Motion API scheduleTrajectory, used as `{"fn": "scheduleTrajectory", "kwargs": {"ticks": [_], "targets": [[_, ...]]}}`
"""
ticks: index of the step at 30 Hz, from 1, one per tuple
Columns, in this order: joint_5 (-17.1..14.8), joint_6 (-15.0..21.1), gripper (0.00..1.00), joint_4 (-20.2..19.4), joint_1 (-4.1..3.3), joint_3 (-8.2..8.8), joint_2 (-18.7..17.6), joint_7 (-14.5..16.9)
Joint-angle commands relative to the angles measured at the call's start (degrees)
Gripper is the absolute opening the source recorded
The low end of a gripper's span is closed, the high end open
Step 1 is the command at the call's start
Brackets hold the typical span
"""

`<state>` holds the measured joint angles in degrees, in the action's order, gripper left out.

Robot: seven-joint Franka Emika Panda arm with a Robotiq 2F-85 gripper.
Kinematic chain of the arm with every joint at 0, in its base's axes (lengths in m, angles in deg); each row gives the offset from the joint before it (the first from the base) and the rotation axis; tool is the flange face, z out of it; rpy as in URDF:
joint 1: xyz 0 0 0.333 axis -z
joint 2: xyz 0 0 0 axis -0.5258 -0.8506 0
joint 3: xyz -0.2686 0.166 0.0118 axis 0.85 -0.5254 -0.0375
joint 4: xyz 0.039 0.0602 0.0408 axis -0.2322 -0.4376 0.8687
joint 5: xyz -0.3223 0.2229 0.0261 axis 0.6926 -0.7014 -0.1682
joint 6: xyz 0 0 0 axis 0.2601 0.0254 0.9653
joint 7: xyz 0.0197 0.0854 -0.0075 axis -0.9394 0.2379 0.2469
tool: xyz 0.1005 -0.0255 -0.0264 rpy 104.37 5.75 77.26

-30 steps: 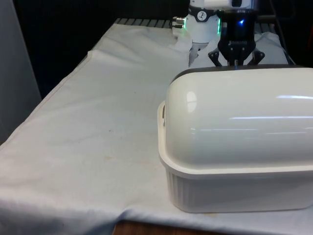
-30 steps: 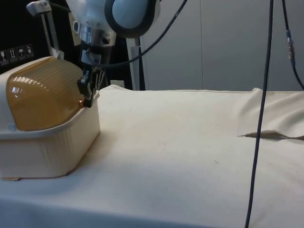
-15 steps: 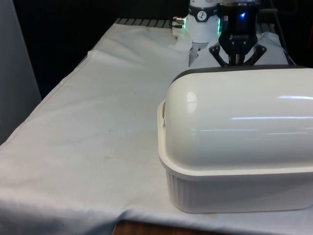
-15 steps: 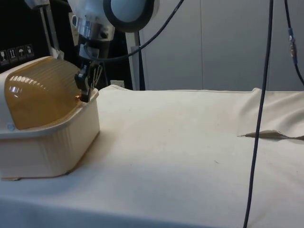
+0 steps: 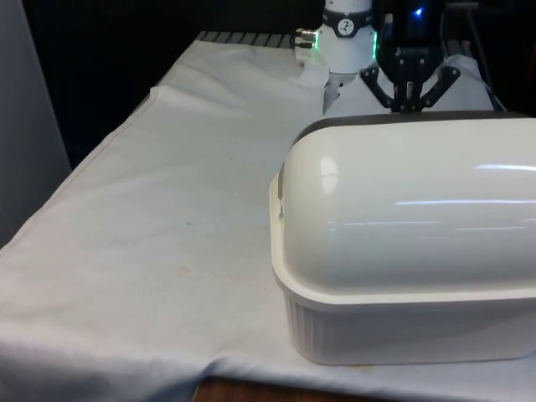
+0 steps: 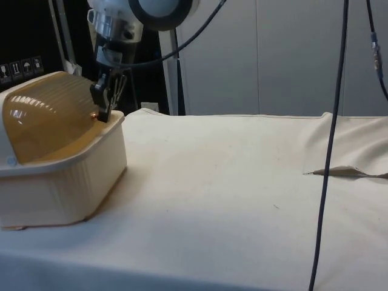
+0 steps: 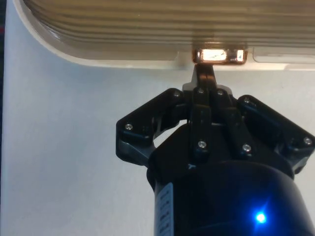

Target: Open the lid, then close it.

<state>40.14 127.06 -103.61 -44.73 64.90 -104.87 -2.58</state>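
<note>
A cream bread box (image 5: 402, 335) stands at the front view's right with its rounded back to that camera. In the side view its ribbed amber roll-top lid (image 6: 42, 121) curves over the ribbed base (image 6: 60, 188). My gripper (image 6: 100, 115) hangs at the lid's front edge, fingers together and pressed against the small handle tab (image 7: 216, 55), which glows at the fingertips. The lid's lower edge sits a little above the base rim. From the front, the gripper (image 5: 408, 105) peeks over the box top. The lid's ribs (image 7: 147, 19) run across just beyond the fingers.
White cloth covers the table, with a raised fold (image 6: 345, 172) toward the side view's right. A dark cable (image 6: 330, 151) hangs down in front of that camera. The table edge (image 5: 109, 142) runs along the front view's left.
My gripper has risen and moved back along the lid's curve, taking the handle with it. The lid's front edge has lifted off the base rim.
</note>
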Motion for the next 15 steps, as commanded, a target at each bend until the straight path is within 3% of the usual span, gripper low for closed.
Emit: {"fn": "scheduleTrajectory", "kwargs": {"ticks": [1,15], "targets": [[0.1,-0.7,0.00,0.5,0.06,0.06,0.2,0.1],[0.1,-2.9,0.00,3.2,0.06,0.23,0.5,0.1]]}}
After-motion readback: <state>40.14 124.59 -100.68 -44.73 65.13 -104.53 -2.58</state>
